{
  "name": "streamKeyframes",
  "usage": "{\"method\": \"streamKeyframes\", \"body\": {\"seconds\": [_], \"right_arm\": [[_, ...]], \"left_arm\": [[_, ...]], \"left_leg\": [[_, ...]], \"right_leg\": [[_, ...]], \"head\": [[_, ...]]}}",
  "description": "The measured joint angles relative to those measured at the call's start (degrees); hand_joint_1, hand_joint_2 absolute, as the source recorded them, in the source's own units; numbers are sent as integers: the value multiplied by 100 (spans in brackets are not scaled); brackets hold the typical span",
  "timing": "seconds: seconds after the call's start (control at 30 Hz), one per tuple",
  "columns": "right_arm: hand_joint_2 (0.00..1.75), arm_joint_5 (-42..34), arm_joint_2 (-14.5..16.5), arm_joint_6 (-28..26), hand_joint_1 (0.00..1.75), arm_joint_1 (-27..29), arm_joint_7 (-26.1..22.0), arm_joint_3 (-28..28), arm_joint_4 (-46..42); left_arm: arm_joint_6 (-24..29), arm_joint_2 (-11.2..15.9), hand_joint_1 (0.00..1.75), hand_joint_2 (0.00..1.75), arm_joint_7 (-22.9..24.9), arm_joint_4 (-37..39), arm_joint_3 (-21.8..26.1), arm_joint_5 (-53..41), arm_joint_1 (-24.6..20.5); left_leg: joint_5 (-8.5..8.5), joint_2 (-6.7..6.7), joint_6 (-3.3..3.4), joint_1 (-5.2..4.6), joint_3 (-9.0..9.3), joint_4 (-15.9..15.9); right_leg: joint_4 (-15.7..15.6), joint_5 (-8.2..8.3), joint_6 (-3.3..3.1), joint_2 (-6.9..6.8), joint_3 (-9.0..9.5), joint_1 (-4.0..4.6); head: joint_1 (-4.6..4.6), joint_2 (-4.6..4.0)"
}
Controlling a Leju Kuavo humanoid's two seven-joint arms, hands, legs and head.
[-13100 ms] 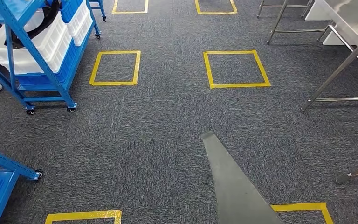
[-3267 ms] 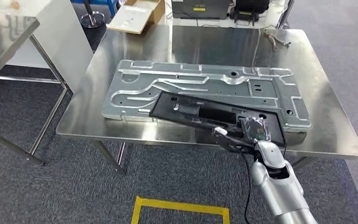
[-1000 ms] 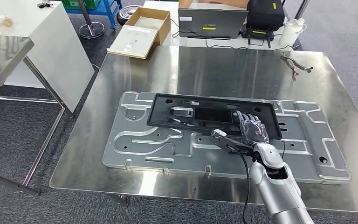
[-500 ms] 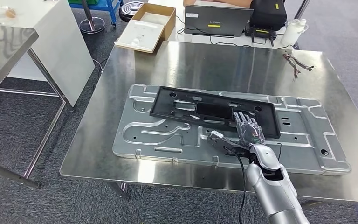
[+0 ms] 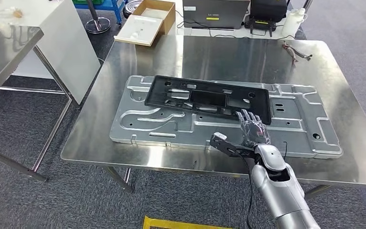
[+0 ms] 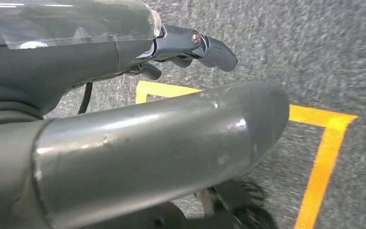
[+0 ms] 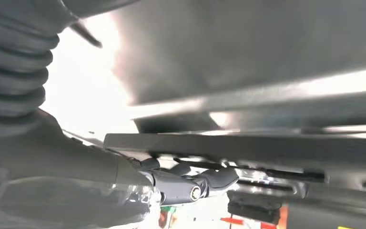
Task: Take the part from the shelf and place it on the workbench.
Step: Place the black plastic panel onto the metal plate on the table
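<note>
Flat black part point(image 5: 205, 98) lies on silver plate point(image 5: 286, 131) atop steel workbench point(image 5: 228, 55).

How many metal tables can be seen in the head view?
2. The workbench in the middle carries the silver plate and the black part. A second steel table stands at the left edge, partly cut off. Others may be outside the picture.

Right hand point(image 5: 253, 131) flat, fingers point(image 5: 246, 117) spread

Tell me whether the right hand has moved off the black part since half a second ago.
No. The right hand has drawn back toward the robot: its fingers lay over the black part before and now their tips are still over the part's near edge.
</note>
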Motion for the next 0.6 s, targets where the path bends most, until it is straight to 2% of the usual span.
{"method": "streamKeyframes", "body": {"seconds": [0.07,0.1,0.13,0.2,0.23,0.27,0.3,0.37,0.4,0.43,0.47,0.5,0.53,0.57,0.6], "right_arm": [[175,35,-2,0,0,-39,-1,52,-37],[175,50,-4,-1,0,-54,-2,76,-55],[175,64,-7,-3,0,-61,-2,100,-69],[175,98,-9,-17,0,-58,-2,152,-92],[175,119,-7,-28,0,-57,-2,175,-107],[175,139,-1,-41,0,-59,-2,193,-120],[175,156,6,-51,0,-60,-2,204,-131],[175,198,22,-59,0,-59,-2,233,-142],[175,224,24,-59,0,-54,-2,252,-144],[175,251,26,-59,0,-50,-1,274,-144],[175,273,26,-59,0,-49,-1,296,-145],[175,289,26,-59,0,-50,-1,317,-152],[175,301,26,-60,0,-56,0,336,-164],[175,309,27,-61,0,-65,0,353,-184],[175,317,27,-62,0,-73,0,367,-207]], "left_arm": [[0,4,0,0,1,0,1,14,-18],[1,7,0,0,3,0,1,23,-29],[1,9,0,0,5,0,2,33,-38],[3,6,0,0,15,1,5,45,-38],[4,3,0,0,21,1,6,47,-37],[4,1,0,0,26,2,7,47,-37],[5,-2,0,0,31,2,7,48,-37],[12,-2,0,0,32,2,7,48,-39],[16,-2,0,0,32,2,7,49,-37],[20,-2,0,0,32,2,7,50,-35],[21,-3,0,0,32,2,8,53,-34],[21,-3,0,0,32,2,8,56,-34],[21,-4,0,0,32,2,9,60,-36],[21,-5,0,0,32,2,9,62,-38],[21,-5,0,0,32,2,9,63,-40]], "left_leg": [[43,7,56,-27,593,-799],[1,8,80,-47,767,-1080],[-48,9,102,-67,839,-1230],[38,15,161,-69,794,-1303],[106,28,203,-55,760,-1336],[187,44,245,-38,709,-1371],[269,59,276,-20,639,-1392],[415,65,300,-22,452,-1386],[486,66,293,-22,351,-1378],[553,66,279,-21,250,-1367],[616,66,261,-19,152,-1353],[676,65,238,-15,60,-1336],[729,64,210,-13,-20,-1312],[778,60,177,-17,-86,-1283],[829,55,141,-20,-127,-1269]], "right_leg": [[58,69,42,-4,-112,15],[70,107,72,-14,-138,18],[66,151,109,-24,-150,15],[40,227,185,-34,-159,-3],[70,170,222,-25,-188,-10],[186,-1,254,-16,-242,-15],[414,-274,284,-8,-323,-26],[1102,-835,342,-5,-507,-51],[1415,-949,368,-6,-556,-66],[1595,-915,389,-6,-539,-81],[1591,-771,404,-7,-430,-97],[1393,-601,412,-7,-218,-113],[1044,-503,412,0,80,-126],[599,-515,395,10,406,-124],[243,-573,365,17,646,-115]], "head": [[1,0],[1,0],[1,0],[1,0],[1,0],[1,0],[2,0],[2,0],[3,0],[2,0],[2,0],[2,0],[2,0],[1,0],[1,0]]}}
